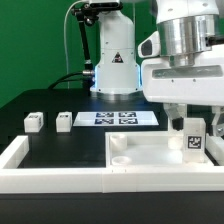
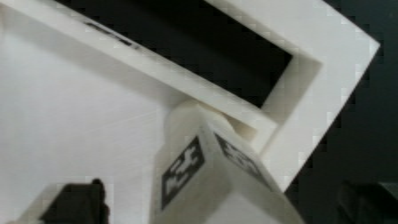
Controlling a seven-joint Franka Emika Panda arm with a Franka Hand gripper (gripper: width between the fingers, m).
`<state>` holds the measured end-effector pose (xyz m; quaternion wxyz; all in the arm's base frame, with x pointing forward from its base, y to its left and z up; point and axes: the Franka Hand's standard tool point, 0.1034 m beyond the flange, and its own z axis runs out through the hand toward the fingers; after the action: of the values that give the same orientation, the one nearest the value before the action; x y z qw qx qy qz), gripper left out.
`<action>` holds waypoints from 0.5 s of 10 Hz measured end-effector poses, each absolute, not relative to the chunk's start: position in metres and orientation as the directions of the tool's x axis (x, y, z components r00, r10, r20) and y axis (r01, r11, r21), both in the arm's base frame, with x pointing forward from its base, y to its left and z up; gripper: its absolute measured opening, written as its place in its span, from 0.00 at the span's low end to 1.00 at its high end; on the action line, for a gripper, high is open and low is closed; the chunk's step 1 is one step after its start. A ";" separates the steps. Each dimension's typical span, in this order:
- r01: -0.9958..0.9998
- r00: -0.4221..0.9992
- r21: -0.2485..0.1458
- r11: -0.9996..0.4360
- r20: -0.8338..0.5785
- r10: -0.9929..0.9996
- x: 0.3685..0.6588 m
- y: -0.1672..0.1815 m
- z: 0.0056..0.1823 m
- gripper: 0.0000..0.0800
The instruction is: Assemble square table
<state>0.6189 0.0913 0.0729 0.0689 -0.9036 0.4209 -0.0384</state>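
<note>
While the gripper (image 1: 190,122) hangs spread above the slab's (image 1: 150,152) corner on the exterior view's right, a leg (image 1: 192,140) stands upright there, unpinched (one dark finger (image 2: 71,200) shows clear of it). Two more legs (image 1: 33,121) (image 1: 65,120) sit well apart, beside the marker board (image 1: 120,118). Each leg looks light, stiff and smooth, probably slippery plastic; I would pinch across flat opposite sides, low enough not to tip it.

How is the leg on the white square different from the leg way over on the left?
The tabletop leg stands tall; the leftmost leg sits low. The tabletop leg rests on the white tabletop, under the gripper; the leftmost leg rests on the black table. Both are white with tags.
</note>
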 end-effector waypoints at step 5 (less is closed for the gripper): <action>-0.399 0.913 -0.072 -0.914 0.061 -0.403 0.622 0.091 0.074 0.81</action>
<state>0.6220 0.0905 0.0736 0.0292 -0.9776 0.2052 -0.0374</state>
